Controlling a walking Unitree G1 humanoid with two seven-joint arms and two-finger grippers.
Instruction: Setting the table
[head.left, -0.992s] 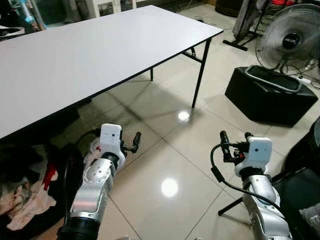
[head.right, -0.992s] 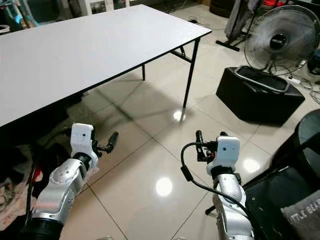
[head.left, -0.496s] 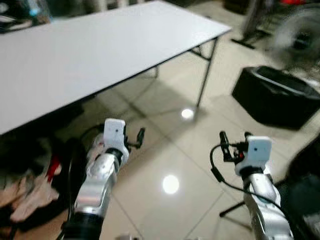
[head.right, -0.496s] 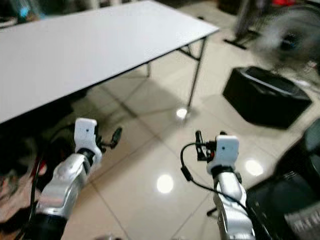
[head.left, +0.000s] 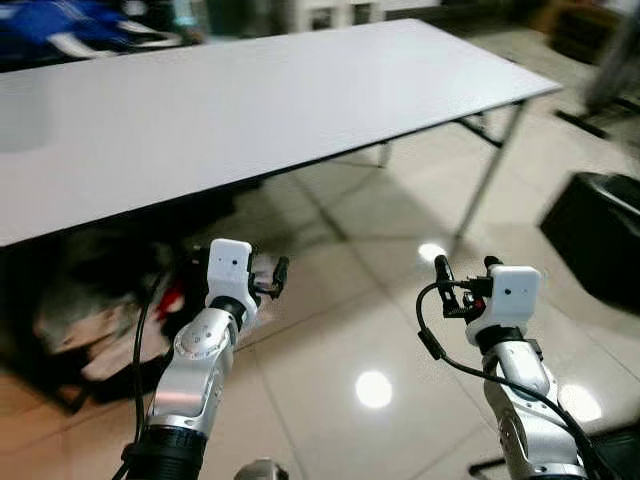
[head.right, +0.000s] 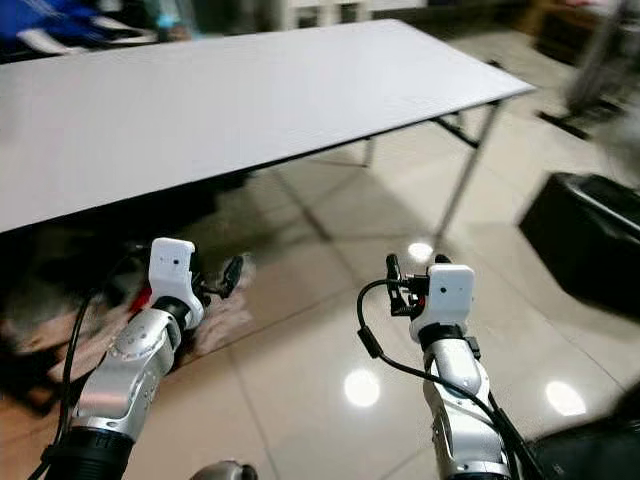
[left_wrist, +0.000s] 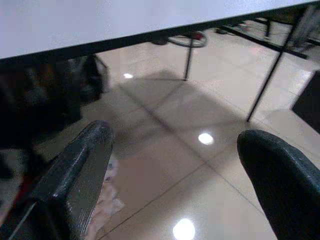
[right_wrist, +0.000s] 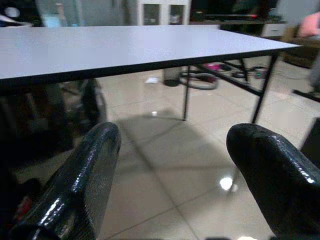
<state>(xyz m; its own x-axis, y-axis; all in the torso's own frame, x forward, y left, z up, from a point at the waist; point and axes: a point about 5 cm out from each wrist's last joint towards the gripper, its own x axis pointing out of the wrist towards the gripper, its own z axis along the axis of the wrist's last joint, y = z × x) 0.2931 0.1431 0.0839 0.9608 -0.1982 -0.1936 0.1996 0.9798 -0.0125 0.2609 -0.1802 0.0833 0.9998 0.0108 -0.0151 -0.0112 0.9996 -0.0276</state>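
Camera has swung toward the robot's left since a second ago: the fan has dropped out of frame and more of the table top is in view; both arms hold about the same pose relative to the body.

Table (head.left: 300, 100): long, white top with a dark edge, black folding legs, top bare. Its near long edge runs across the head views from the left side up to the far right corner. No tableware can be made out anywhere, so the things to be set cannot be placed.

Floor (head.left: 340, 330): glossy beige tiles with lamp reflections.

Black box (head.left: 600, 235): on the floor at the right edge, beyond the table's right end.

Clutter (head.left: 100, 320): pile of cloth and dark items on the floor under the table's near edge, left side; blurred, no detail.

Left gripper (left_wrist: 175, 170): held at about table-top height, short of the table's near edge, fingers (left_wrist: 75, 175) spread wide, nothing between them.

Right gripper (right_wrist: 175, 165): same height, over open floor, fingers (right_wrist: 85, 175) spread, holding nothing.
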